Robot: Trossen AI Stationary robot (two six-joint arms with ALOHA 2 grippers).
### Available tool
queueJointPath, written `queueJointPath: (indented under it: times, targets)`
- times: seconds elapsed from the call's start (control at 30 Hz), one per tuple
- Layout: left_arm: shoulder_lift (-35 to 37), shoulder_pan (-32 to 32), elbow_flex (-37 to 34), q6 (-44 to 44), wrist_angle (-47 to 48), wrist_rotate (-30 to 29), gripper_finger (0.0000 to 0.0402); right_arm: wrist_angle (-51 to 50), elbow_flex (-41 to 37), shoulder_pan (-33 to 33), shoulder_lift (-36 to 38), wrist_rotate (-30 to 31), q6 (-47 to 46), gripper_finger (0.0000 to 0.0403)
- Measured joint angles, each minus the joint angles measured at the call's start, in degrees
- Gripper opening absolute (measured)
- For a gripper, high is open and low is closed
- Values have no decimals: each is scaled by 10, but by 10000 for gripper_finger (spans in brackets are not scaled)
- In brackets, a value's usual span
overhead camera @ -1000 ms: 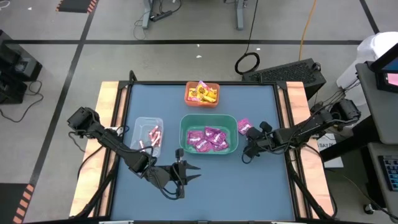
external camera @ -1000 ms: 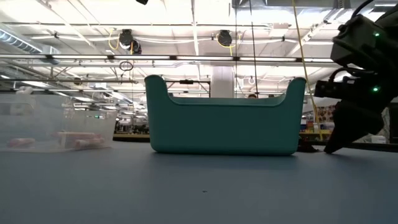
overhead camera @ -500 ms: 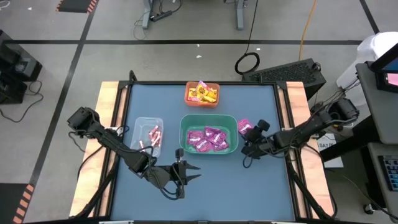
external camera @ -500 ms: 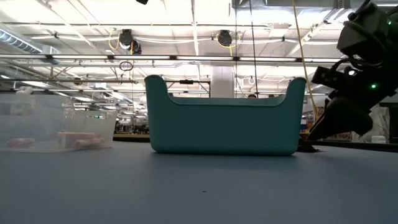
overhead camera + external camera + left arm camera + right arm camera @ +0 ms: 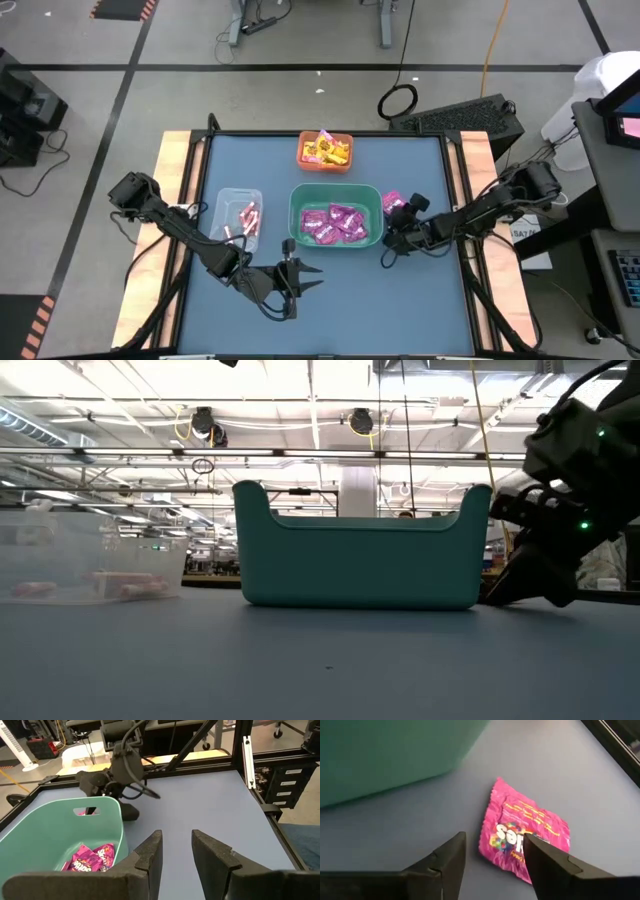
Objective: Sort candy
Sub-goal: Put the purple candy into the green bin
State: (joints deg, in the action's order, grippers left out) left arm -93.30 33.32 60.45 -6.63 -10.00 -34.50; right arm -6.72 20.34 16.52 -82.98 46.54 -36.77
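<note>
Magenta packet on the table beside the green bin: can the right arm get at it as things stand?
Probably yes. The right gripper is right over the magenta packet with its jaws apart, and nothing lies between them. The green bin stands clear beside it.

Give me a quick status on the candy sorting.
Right gripper open, low over a pink packet on the table beside the green bin. Left gripper parked near the front, empty. Nothing in the way.

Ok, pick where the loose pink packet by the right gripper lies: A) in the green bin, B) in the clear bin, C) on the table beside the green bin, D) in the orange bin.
C: the pink packet lies flat on the table, just outside the green bin, ahead of the open right gripper.
</note>
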Motion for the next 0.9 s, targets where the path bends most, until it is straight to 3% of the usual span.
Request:
queueJointPath:
  times: [0.13, 0.3, 0.37, 0.73, 0.9]
  targets:
    - [0, 0, 0, 0, 0, 0, 112, 8, 1, -20, -23, 6, -3, 142]
    - [0, 0, 0, 0, 0, 0, 112, 5, 1, -29, -31, 2, -7, 34]
    - [0, 0, 0, 1, 0, 0, 112, 1, 0, -29, -28, 1, -15, 10]
    - [0, -12, 0, 11, -42, 4, 112, -27, -3, 4, 19, 0, -97, 1]
    - [0, -12, 0, 11, -50, 16, 112, -86, 2, 17, 54, -6, -129, 0]
